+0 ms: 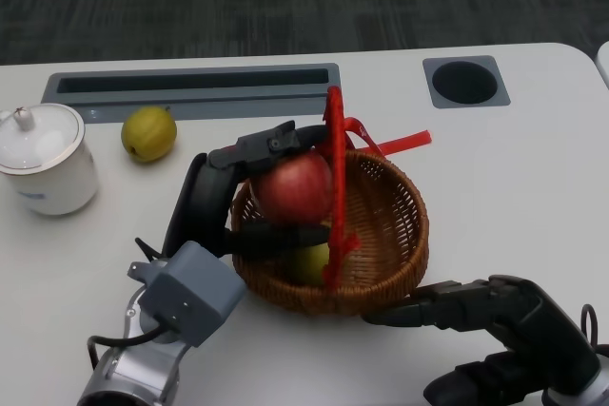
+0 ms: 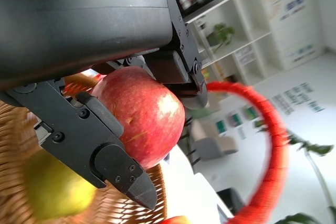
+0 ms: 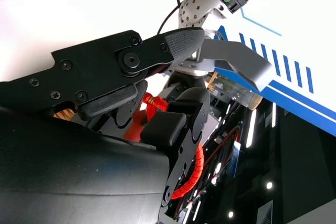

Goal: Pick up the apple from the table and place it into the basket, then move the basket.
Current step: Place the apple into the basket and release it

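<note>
apple [image 1: 293, 185] sits over the basket [image 1: 385, 235]; a fruit [image 1: 149, 133] lies left of it, a jar [image 1: 45, 157] farther left.

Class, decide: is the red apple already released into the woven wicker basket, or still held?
Still held. The left robot hand grips the red apple above the woven wicker basket; fingers clasp it.

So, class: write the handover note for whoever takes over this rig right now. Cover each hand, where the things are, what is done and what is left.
Left hand: grips the red apple, held over the wicker basket, not released.
Right hand: above the table by the basket's near rim, holds nothing; fingers hard to judge.
In the basket: a green fruit.
Done: apple picked up.
Left: release the apple into the basket, then move the basket.
</note>
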Action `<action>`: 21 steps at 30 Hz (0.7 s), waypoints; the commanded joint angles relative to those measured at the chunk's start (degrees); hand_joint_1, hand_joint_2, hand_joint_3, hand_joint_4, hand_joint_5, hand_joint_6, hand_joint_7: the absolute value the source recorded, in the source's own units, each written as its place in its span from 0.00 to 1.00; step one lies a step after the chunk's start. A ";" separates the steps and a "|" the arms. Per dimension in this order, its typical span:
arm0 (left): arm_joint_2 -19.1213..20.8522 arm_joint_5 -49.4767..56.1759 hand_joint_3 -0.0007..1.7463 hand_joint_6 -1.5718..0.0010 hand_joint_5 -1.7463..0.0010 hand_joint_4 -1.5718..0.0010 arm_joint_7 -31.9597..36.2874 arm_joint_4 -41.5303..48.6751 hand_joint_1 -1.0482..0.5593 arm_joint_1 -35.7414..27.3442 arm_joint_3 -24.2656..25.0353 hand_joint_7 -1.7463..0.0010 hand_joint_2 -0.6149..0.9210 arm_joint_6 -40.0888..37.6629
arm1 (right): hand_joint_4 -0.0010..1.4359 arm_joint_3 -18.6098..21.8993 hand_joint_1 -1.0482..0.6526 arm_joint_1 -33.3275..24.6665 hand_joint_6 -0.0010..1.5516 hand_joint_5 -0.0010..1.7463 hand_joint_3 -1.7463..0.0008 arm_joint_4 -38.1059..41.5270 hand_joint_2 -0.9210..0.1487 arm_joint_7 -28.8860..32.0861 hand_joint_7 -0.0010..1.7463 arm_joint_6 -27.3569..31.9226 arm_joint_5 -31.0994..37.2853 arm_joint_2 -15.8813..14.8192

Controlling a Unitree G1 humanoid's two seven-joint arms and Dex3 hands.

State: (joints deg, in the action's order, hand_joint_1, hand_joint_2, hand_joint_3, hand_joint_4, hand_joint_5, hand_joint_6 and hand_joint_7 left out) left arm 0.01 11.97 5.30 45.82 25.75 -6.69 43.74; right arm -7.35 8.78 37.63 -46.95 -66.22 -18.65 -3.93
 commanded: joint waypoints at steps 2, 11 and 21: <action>-0.06 -1.76 0.00 0.39 1.00 0.31 -2.65 3.44 0.60 2.48 0.40 1.00 0.92 0.17 | 0.66 0.19 0.35 -0.36 0.56 0.00 0.99 -0.32 0.00 0.37 0.00 -0.66 -0.19 -0.93; 5.22 2.34 0.00 0.92 1.00 0.93 -10.29 0.31 0.32 2.50 -3.46 1.00 0.90 -2.87 | 0.66 0.26 0.34 -0.50 0.56 0.00 0.99 -0.21 0.00 1.09 0.00 -0.71 0.36 -1.43; 9.89 -4.59 0.00 1.00 1.00 1.00 -22.49 -10.45 0.11 1.38 -2.78 1.00 0.89 -6.19 | 0.67 0.30 0.34 1.10 0.57 0.00 0.99 1.21 0.00 1.13 0.00 -1.55 -0.28 -1.11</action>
State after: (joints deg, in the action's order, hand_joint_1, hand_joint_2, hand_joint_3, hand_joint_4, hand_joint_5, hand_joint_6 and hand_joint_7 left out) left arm 8.32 9.26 -15.58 37.62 27.74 -10.19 38.49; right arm -7.58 9.22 38.35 -46.17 -67.14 -18.58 -4.76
